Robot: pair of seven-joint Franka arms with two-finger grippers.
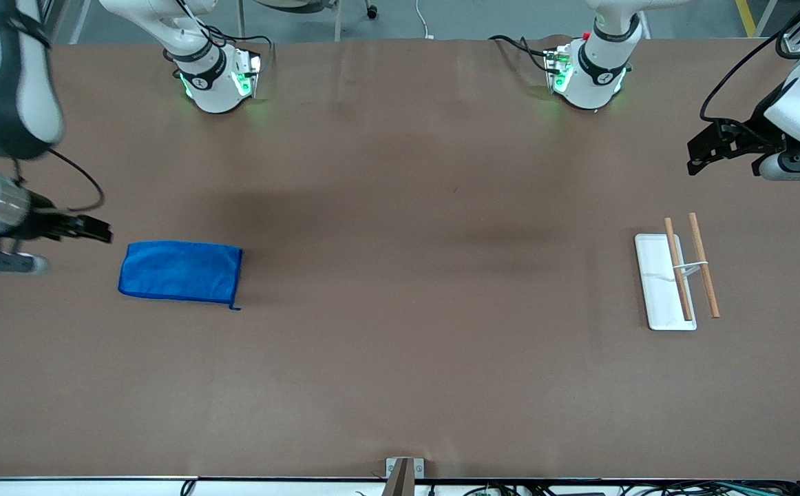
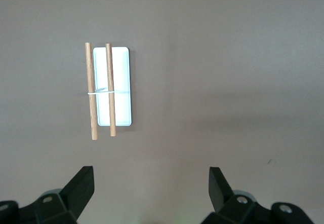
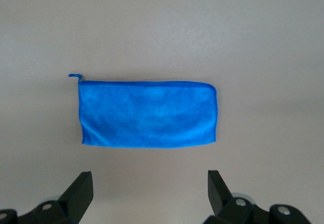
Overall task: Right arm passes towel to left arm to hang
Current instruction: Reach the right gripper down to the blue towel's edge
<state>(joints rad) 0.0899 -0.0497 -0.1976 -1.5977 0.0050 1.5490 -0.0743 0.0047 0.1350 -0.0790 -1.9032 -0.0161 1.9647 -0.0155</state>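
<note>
Towel (image 1: 180,271) lies flat & folded on the table (image 1: 400,358) toward the right arm's end, corner loop sticking out. Right gripper (image 1: 100,231) hangs in the air just beside it, fingers (image 3: 81,188) spread wide, nothing held. Left gripper (image 1: 697,158) up over its own end, jaws apart too, near the white rack (image 1: 663,282) w/ two wooden rods (image 1: 703,274).

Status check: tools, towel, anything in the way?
Right tool open, empty, beside towel. Towel flat on table, untouched. Left tool open, waiting near the rack. Nothing blocking.
</note>
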